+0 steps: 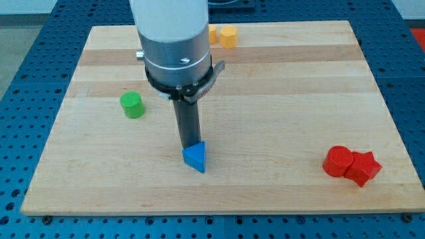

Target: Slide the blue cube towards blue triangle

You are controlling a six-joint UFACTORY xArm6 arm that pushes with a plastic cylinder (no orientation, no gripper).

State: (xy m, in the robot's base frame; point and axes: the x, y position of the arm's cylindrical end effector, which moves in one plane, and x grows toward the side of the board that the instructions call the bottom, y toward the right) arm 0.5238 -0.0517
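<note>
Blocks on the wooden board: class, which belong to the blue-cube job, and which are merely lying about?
Job: blue cube, not visible; my tip, touching the blue triangle's top edge.
Lying about: blue triangle; green cylinder; yellow block; orange block; two red blocks.

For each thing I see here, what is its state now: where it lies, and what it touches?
my tip: down on the board, at the top edge of the blue triangle.
blue triangle block: near the view's bottom centre, at my tip.
green cylinder block: alone, view's left.
two red blocks: together, view's bottom right.
yellow block and orange block: side by side, view's top.
blue cube: not visible.
wooden board: flat.
</note>
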